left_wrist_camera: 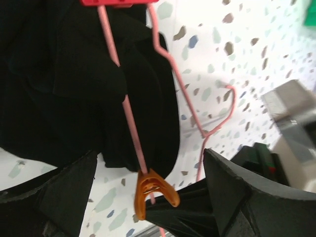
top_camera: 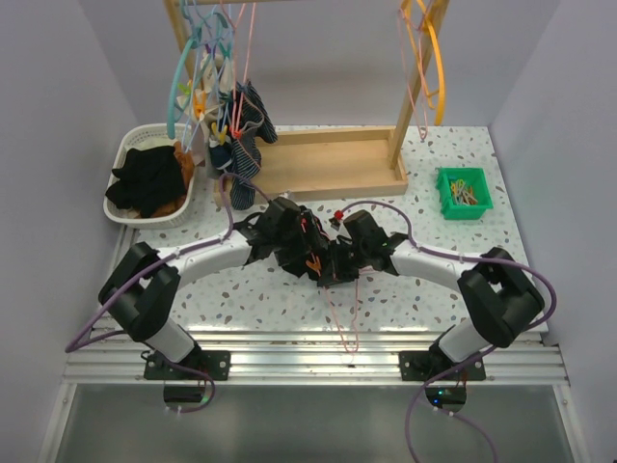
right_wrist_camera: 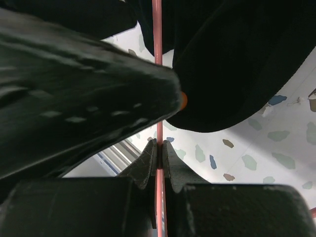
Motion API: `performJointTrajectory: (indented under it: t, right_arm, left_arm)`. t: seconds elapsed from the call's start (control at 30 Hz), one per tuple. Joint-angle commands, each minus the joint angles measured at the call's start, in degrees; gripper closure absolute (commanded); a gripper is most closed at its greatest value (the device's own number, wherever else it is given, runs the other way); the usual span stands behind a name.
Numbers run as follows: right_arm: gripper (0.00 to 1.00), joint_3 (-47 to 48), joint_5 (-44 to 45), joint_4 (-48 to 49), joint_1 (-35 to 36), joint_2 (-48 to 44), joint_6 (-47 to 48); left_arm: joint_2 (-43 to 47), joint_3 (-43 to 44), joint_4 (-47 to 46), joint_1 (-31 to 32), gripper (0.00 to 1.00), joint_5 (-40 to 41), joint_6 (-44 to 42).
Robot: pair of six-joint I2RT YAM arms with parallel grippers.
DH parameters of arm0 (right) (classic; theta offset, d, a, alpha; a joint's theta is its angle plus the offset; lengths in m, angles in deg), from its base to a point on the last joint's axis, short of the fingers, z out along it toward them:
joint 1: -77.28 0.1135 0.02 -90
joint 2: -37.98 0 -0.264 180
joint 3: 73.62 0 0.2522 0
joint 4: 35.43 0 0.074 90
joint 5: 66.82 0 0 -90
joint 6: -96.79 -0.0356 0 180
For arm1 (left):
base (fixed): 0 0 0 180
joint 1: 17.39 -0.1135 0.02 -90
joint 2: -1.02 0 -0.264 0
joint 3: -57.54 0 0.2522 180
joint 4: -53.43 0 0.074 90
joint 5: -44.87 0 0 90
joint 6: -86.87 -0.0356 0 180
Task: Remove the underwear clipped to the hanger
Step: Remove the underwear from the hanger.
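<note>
Speckled tbl [left_wrist_camera: 247, 74]: underwear [left_wrist_camera: 64, 84] lengthwise along pink hanger [right_wrist_camera: 157, 29]

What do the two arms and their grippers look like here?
Both the left arm and right arm have bulky black joint housings, pale grey links and a lilac cable looped alongside. The left gripper and right gripper have matte black, wedge-shaped fingers.

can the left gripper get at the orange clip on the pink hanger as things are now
Probably yes: the left gripper is open and the orange clip sits right between its fingers with nothing in front. The right gripper is shut on the pink hanger.
</note>
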Motion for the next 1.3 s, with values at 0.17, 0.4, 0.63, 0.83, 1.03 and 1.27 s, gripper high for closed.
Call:
performJointTrajectory:
  t: [0.17,0.4,0.63,0.83,1.03,1.27]
  right_arm:
    - [1.0,2.23,2.9,-1.4,0.24,0.21,0.71]
    - [1.0,2.76,3.26,-1.49,0.24,0.92,0.62]
    - [1.0,3.81,3.43,-2.11,0.33,1.44,0.79]
    - [1.0,3.73,3.43,-2.19,0.24,1.44,0.8]
    - [1.0,3.55,3.7,-2.46,0.33,1.09,0.97]
    - [1.0,3.37,6.59,-5.01,0.24,1.0,1.32]
  left_arm:
    - [-1.61,5.96,10.43,0.51,0.16,-3.39,-4.37]
    - [-2.13,6.75,10.96,1.13,0.22,-4.53,-4.63]
    - [-5.12,8.51,11.4,3.32,0.3,-6.29,-5.6]
    - [-5.12,9.12,11.67,3.5,0.53,-5.41,-6.3]
    - [-5.47,9.3,12.9,3.5,1.0,-5.06,-7.18]
    - [-1.88,9.48,15.97,3.06,1.0,-0.84,-8.24]
